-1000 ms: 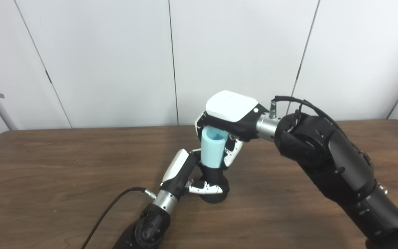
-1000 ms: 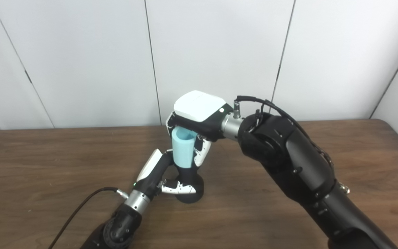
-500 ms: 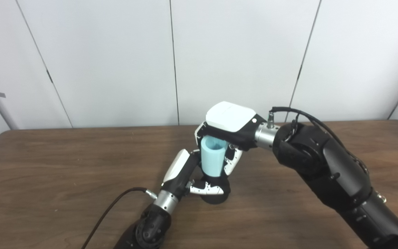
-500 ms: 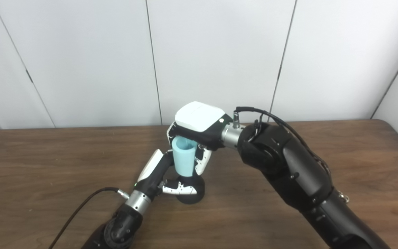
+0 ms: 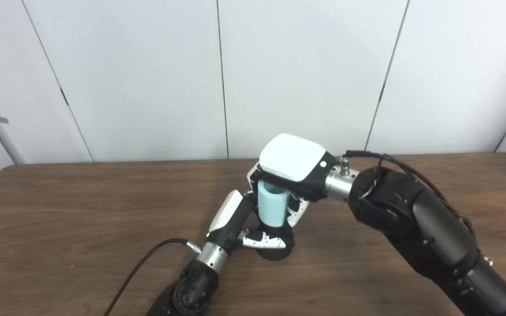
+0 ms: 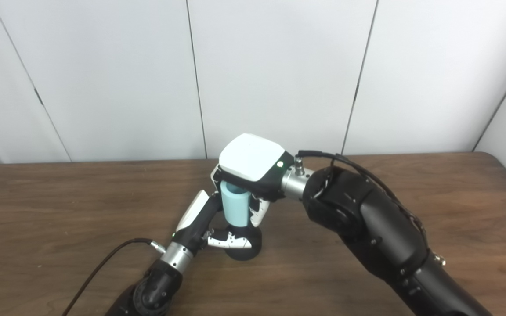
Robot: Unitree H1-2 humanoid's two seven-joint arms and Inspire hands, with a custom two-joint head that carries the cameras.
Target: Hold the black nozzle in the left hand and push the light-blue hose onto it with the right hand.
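The left hand (image 5: 253, 235) is wrapped around the black nozzle (image 5: 275, 250), thumb across its front, holding it upright on the wooden table (image 5: 59, 219). The right hand (image 5: 290, 175) comes from above with its fingers closed around the light-blue hose (image 5: 270, 208), which stands upright directly below its palm and directly above the left hand's fingers. The lower end of the hose meets the nozzle; how far it is seated cannot be seen.

Handling, as judged:
- The hose looks light, smooth and thick-walled, probably slightly yielding. Grip it around the middle of its wall, not at the rim.
- The nozzle looks rigid, with a wide base. Hold it low, clear of the neck.
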